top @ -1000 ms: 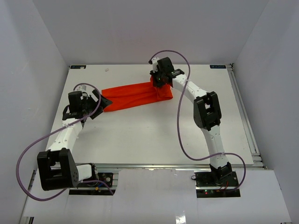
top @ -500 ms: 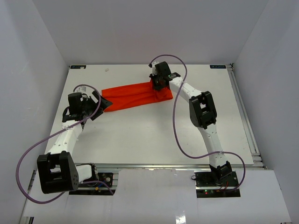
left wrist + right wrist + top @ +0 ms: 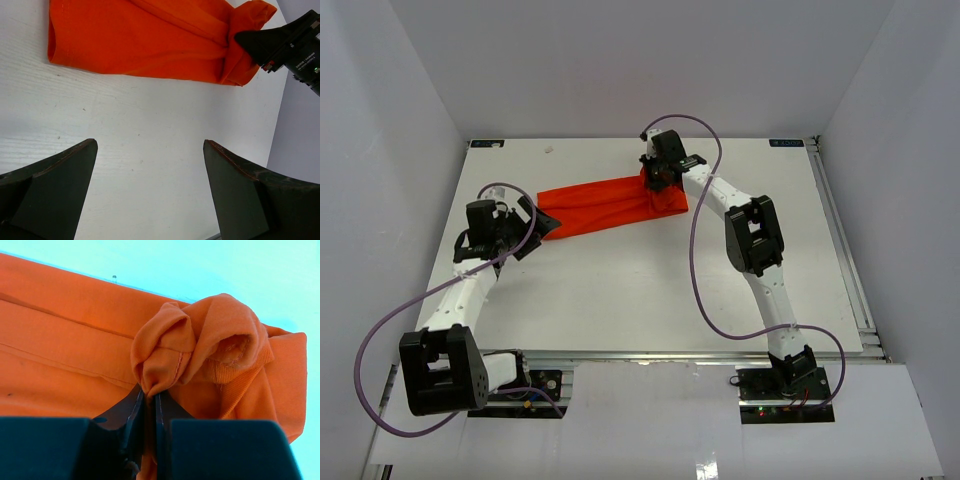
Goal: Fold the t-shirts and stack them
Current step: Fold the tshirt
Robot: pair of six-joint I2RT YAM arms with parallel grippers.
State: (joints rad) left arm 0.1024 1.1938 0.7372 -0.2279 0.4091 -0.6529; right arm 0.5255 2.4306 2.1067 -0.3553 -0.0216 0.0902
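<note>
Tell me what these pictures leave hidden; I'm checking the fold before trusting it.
Top view: the right gripper covers the right end of the shirt.
Right wrist view: the gripper's body hides how much cloth is pinched.
Left wrist view: the top edge cuts off the shirt's far side.

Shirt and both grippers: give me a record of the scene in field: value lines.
shirt: orange-red, folded to a long band, flat on the table
left gripper: jaws open, empty, near the shirt's left end, apart from it
right gripper: jaws shut on a bunched fold at the shirt's right end
stack: none, one shirt only
</note>
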